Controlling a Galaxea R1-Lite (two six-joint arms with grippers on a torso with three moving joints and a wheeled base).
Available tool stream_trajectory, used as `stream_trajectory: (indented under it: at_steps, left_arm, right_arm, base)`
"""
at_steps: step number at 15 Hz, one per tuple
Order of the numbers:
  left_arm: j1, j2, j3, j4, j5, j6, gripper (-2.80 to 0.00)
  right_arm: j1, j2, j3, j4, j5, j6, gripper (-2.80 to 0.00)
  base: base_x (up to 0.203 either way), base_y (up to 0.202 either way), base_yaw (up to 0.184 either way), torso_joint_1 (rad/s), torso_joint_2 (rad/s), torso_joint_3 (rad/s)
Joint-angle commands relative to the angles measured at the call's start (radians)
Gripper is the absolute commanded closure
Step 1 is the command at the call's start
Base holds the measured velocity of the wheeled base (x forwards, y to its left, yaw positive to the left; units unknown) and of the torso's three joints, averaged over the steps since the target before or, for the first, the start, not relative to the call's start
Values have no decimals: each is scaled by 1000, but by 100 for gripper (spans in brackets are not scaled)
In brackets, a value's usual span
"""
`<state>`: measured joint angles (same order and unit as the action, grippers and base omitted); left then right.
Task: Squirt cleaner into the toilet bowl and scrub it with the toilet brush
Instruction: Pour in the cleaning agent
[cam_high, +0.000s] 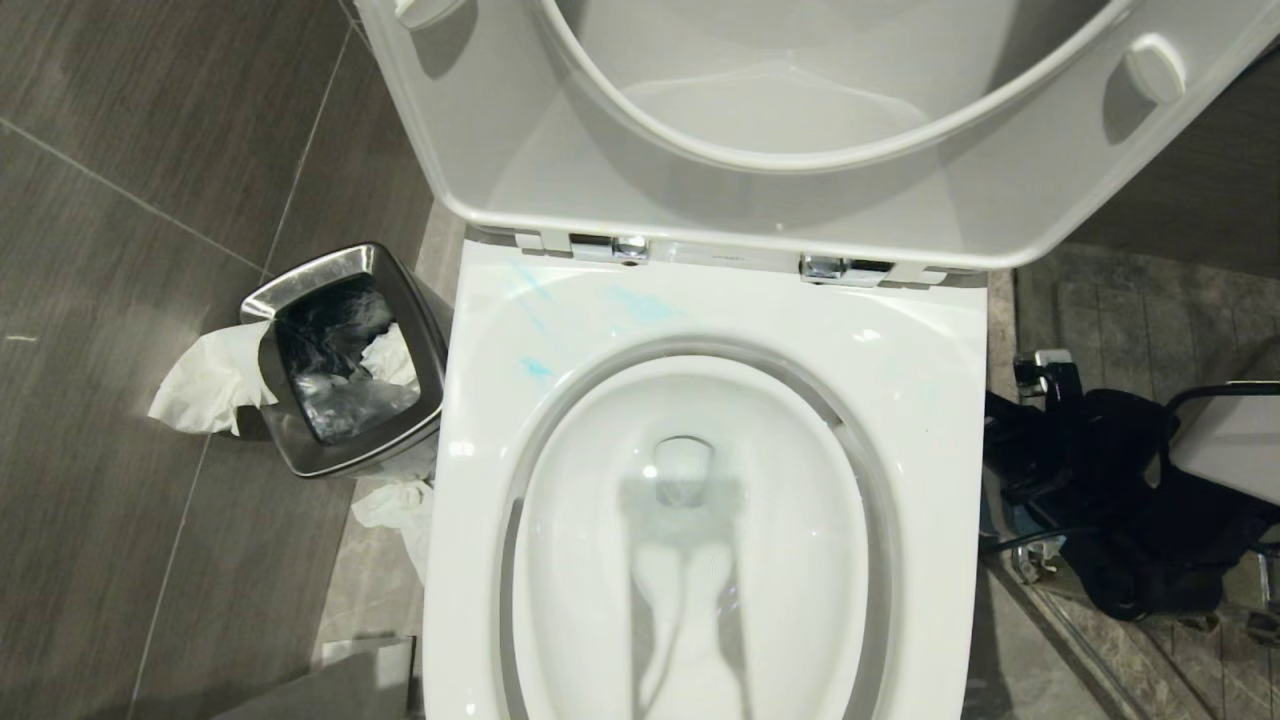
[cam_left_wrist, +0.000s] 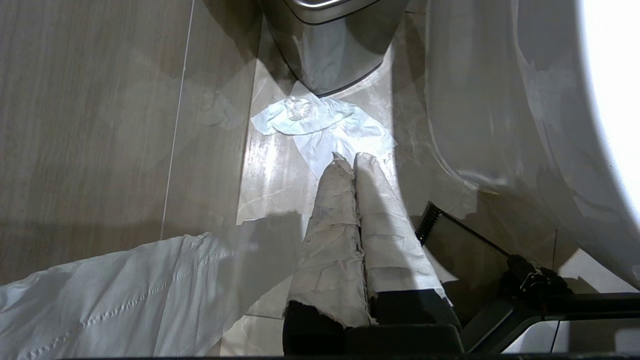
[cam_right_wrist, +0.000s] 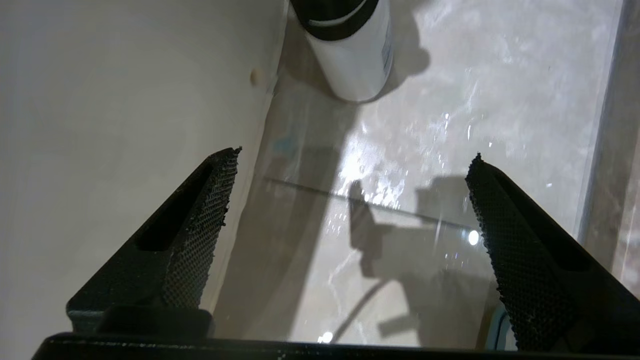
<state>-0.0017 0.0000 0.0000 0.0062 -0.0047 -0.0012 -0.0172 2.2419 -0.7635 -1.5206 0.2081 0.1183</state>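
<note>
Jaws of the right gripper (cam_right_wrist: 350, 200) are standing wide and empty above the wet floor beside the toilet bowl (cam_high: 940, 420), pointing toward a white bottle with a black top (cam_right_wrist: 357, 55). Left gripper (cam_left_wrist: 350, 165) jaws, wrapped in tissue, are pressing shut on nothing near the steel bin (cam_left_wrist: 330, 45). Cleaner (cam_high: 535, 368) is showing as blue smears on the rim. No toilet brush is showing; its slim, light, slick handle probably wants a firm mid-shaft hold.

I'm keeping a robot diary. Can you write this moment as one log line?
toilet bowl: lid up, blue cleaner on rim | right hand: open, empty, over floor | left hand: shut, near floor
</note>
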Motion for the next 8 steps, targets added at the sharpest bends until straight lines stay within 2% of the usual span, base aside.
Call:
stream_trajectory:
  at_steps: [1, 5, 8]
  left_arm:
    - [0, 2, 3, 0, 0, 0, 0]
    - [0, 2, 3, 0, 0, 0, 0]
    - [0, 2, 3, 0, 0, 0, 0]
  right_arm:
    - [-3, 50, -81, -9, -1, -2, -280]
    - [0, 154, -261, -9, 2, -28, -280]
    - [34, 178, -302, -9, 7, -31, -280]
  base:
    - [0, 0, 0, 0, 0, 0]
    - [0, 0, 0, 0, 0, 0]
    - [0, 0, 0, 0, 0, 0]
